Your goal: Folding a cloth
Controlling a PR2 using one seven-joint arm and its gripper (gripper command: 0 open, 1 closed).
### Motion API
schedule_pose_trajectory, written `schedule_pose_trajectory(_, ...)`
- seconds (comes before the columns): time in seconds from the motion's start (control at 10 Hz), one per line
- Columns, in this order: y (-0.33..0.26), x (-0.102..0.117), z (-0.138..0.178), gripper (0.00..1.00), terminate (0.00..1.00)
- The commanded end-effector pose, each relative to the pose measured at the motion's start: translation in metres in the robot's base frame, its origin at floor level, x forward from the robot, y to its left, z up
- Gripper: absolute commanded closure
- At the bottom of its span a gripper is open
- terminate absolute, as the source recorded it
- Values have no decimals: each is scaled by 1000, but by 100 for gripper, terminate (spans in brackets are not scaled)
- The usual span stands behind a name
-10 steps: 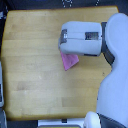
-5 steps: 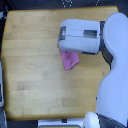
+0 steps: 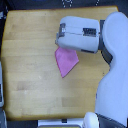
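- Filling the near right corner of the exterior view, the robot's white body (image 3: 114,90) rises as a broad rounded mass, and it hides the tabletop's right edge.
- Low at the near edge, a small rounded white part (image 3: 91,120) sits just beside that body.
- Beyond these, the wooden tabletop (image 3: 30,75) spreads across most of the view; its near and left stretches carry nothing but pale grain.
- The cloth (image 3: 66,61) lies flat on the wood, a little right of centre. It is plain pink-magenta and tapers to a point toward the near side, with another corner jutting toward the exterior view's right.
- The cloth's far edge runs under the arm's casing and is hidden there.
- The arm (image 3: 80,34) reaches in from the right, a boxy white-and-grey housing hanging over the cloth's far portion.
- The gripper (image 3: 61,46) is at the housing's left near corner, right at the cloth's far left corner. Its fingers are covered by the casing from this angle, so I cannot tell whether they are spread, pressed together or pinching the fabric.
- Farthest back, a dark strip (image 3: 65,4) borders the tabletop's far edge.
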Motion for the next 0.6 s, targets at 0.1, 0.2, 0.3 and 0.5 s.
schedule_pose_trajectory(0.1,-2,10,7,0,0)
schedule_pose_trajectory(0.2,-3,12,12,0,0)
schedule_pose_trajectory(0.3,-6,17,19,0,0)
schedule_pose_trajectory(0.5,-10,37,41,0,0)
